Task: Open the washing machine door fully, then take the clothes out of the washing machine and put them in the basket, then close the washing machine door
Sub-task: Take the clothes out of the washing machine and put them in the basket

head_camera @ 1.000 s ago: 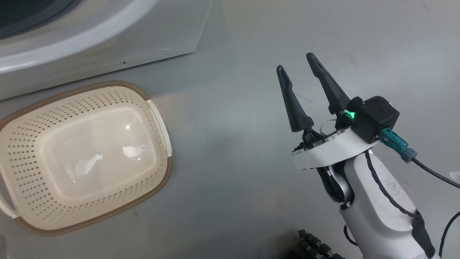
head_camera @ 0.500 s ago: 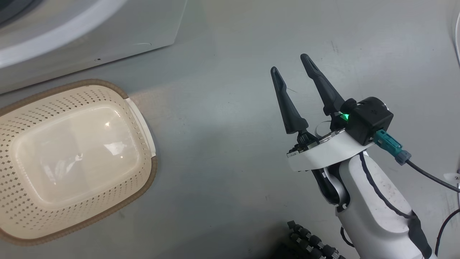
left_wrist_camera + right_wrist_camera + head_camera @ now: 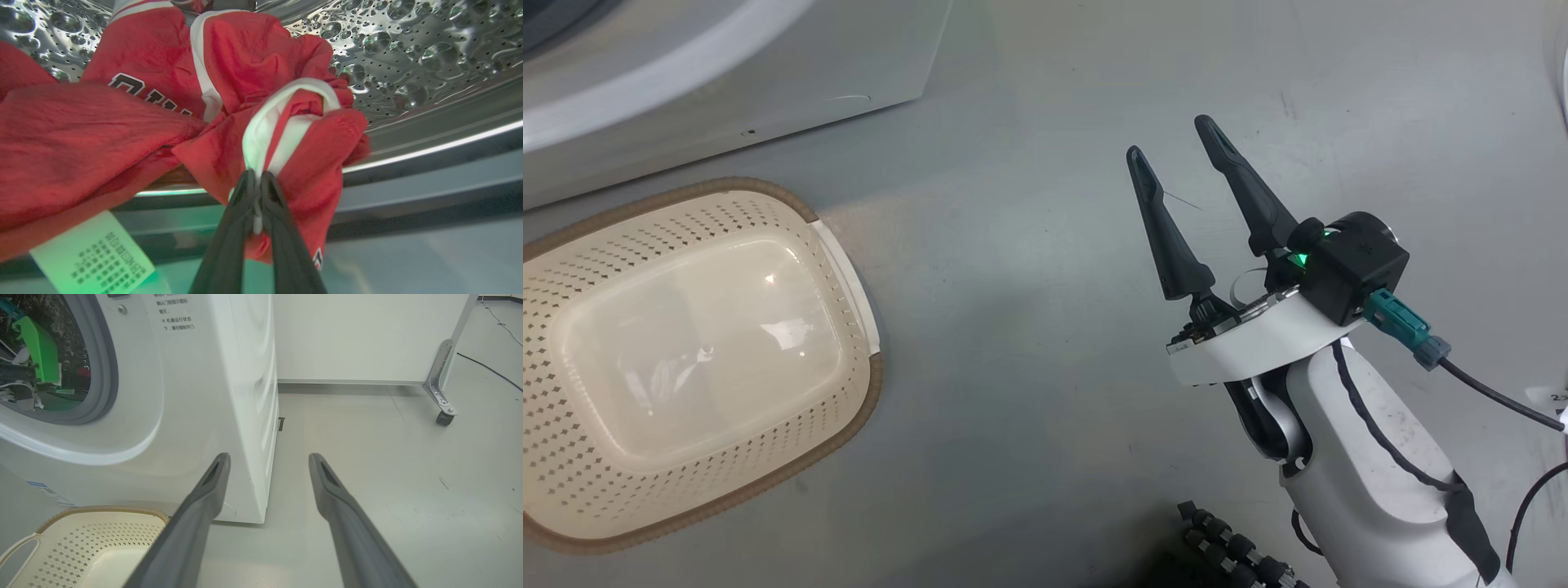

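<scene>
at the bottom middle of the left wrist view you see the left gripper [image 3: 255, 181] clenched on the white trim of the clothes [image 3: 122, 134], red, lying in the steel drum [image 3: 408, 41] behind. in the head view the right gripper [image 3: 1168, 136] stands released at right, the basket [image 3: 870, 392] at left, the washing machine [image 3: 768, 73] at upper left.

Head view: steep downward look at floor [image 3: 1029, 343], basket [image 3: 768, 214] at left. Left wrist view: close inside drum [image 3: 408, 41]. Right wrist view: low, level; shares basket, washer [image 3: 196, 375].
</scene>
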